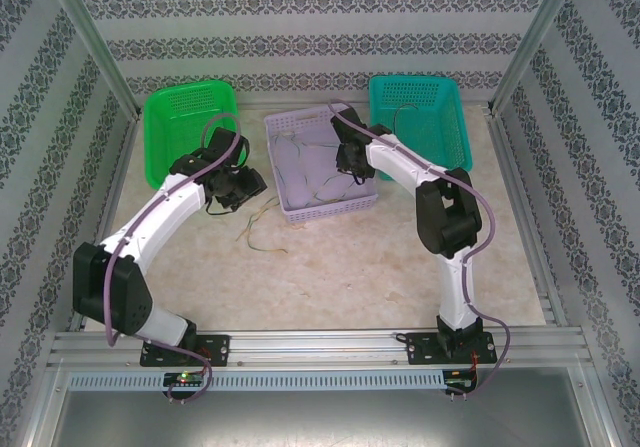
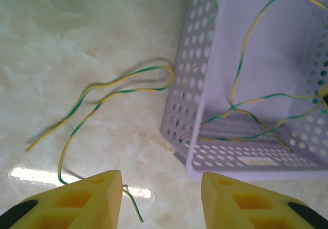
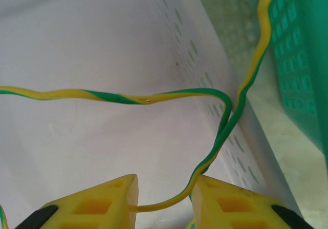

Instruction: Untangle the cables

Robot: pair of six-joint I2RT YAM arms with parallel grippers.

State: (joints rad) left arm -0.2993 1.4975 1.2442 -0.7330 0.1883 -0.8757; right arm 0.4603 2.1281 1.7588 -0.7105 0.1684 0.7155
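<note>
You're drawing strands out. Your right gripper (image 3: 164,188), inside the lilac basket (image 2: 187,101), stands apart with a yellow-green cable (image 3: 154,97) across its gap. Close on it, then lift. Your left gripper (image 2: 161,180), apart and empty, hovers over a loose cable (image 2: 123,80) on the tabletop (image 2: 77,34) just outside the basket.

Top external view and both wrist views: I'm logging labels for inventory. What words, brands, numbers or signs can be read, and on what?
None: no text reads on the lilac perforated plastic basket, the bright green plastic basket, the teal plastic basket or the patterned walls.
</note>
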